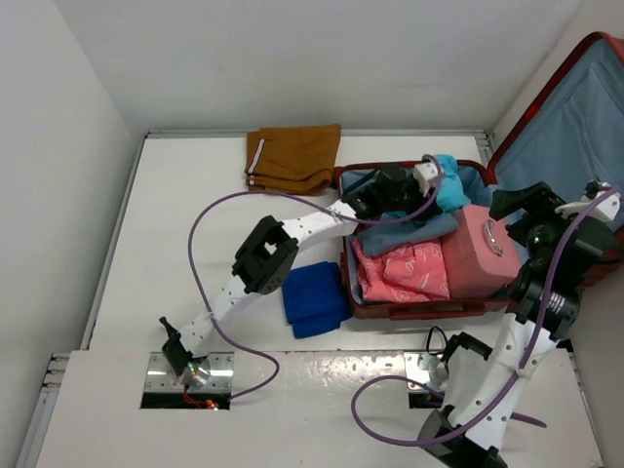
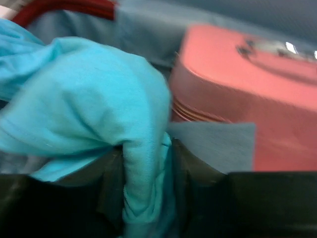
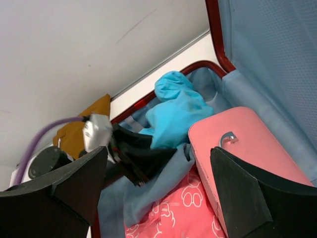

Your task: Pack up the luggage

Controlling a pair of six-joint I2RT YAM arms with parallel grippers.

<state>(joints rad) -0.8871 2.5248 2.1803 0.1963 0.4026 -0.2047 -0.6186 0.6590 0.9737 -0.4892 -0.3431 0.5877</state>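
The red suitcase [image 1: 414, 310] lies open at the right, its lid [image 1: 575, 117] raised with grey-blue lining. Inside are a pink patterned cloth [image 1: 400, 273], a grey-blue cloth [image 1: 409, 232], a small pink case [image 1: 480, 255] and a turquoise cloth [image 1: 450, 187]. My left gripper [image 1: 429, 190] reaches into the case's far end and is partly open around the turquoise cloth [image 2: 99, 114], which bunches between its fingers [image 2: 111, 183]. My right gripper [image 1: 526, 200] hangs open and empty above the pink case [image 3: 242, 144], looking down at the turquoise cloth [image 3: 181, 111].
A brown garment [image 1: 292, 156] lies on the table left of the suitcase's back end. A folded dark blue cloth [image 1: 314, 297] lies left of the suitcase. White walls close in the table at the left and back.
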